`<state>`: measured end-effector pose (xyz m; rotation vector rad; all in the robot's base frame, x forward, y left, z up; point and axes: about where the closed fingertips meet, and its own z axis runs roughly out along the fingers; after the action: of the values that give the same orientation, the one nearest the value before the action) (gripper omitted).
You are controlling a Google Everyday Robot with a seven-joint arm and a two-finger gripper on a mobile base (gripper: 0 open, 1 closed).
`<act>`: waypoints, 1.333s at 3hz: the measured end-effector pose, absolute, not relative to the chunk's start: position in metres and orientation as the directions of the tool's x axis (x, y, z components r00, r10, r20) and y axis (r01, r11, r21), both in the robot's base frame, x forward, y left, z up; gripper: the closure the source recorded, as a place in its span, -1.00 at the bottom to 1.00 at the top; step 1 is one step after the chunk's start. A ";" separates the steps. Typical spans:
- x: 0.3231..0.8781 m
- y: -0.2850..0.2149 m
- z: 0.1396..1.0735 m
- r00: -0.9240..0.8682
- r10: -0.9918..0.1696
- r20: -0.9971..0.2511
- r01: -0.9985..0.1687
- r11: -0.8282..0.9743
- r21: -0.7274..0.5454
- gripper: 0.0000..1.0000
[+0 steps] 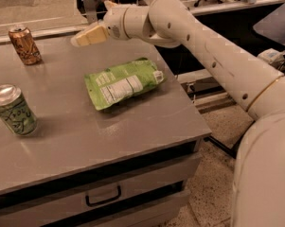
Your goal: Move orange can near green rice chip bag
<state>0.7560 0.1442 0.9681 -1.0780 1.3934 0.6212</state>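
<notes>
The orange can (24, 45) stands upright at the far left of the grey table (146, 122). The green rice chip bag (124, 82) lies flat near the table's middle, its white label panel facing up. My gripper (79, 38) hangs above the far part of the table, between the can and the bag, pointing left toward the can and still well to its right. It holds nothing that I can see.
A pale green can (13, 110) stands upright near the table's left front. The table has drawers with a dark handle (103, 196) below its front edge. Chair legs and a low shelf (213, 96) lie to the right on the speckled floor.
</notes>
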 end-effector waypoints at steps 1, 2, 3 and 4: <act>0.771 0.173 0.959 0.107 -0.226 -0.968 -0.898 0.396 -0.191 -1.00; 0.783 0.215 0.943 0.071 -0.213 -0.975 -0.922 0.360 -0.146 -1.00; 0.792 0.265 0.925 0.049 -0.195 -0.980 -0.944 0.310 -0.109 -1.00; 0.793 0.269 0.926 0.052 -0.191 -0.980 -0.945 0.309 -0.110 -1.00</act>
<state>0.7925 0.2692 0.9260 -1.1288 1.4134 0.8162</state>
